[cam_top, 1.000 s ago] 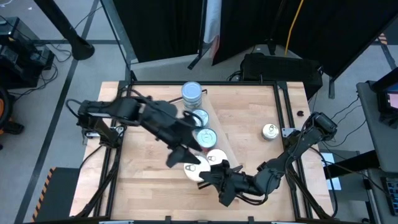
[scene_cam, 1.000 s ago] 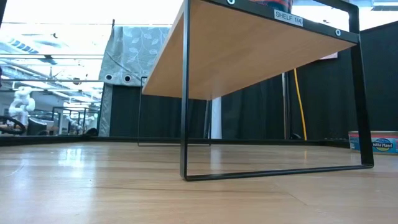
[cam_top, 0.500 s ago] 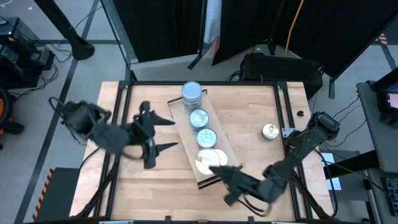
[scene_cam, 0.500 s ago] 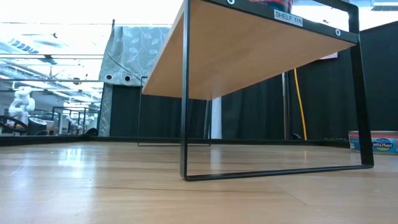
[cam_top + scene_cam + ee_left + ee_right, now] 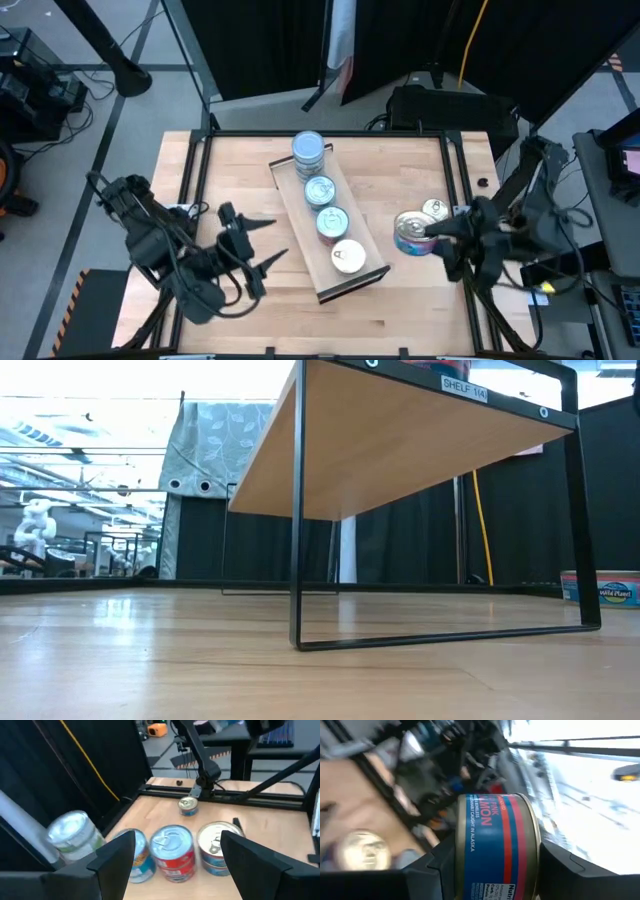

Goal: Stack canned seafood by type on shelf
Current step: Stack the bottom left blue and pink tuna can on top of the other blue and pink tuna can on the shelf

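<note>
Canned seafood: one salmon tin lifted off toward the table's right, left arm drawn back.

Right gripper (image 5: pixel 425 232) now pinches a blue-and-red pink salmon tin (image 5: pixel 410 231) between its fingers (image 5: pixel 427 870), carried beside the small cream tin (image 5: pixel 433 210) lying on the tabletop (image 5: pixel 250 160); a second ago it was low at the near end of the shelf (image 5: pixel 300 205). Left gripper (image 5: pixel 258 242), fingers spread and empty, has pulled away from the shelf to the table's left side. On the shelf sit a tall stack with blue-white tops (image 5: pixel 308 150) at the far end, then two short stacks (image 5: pixel 320 190) (image 5: pixel 332 220) and a cream-topped one (image 5: pixel 348 257) nearest the camera side. Judging by this, the salmon tin was taken from the near stack and sorting is only partly done.
</note>
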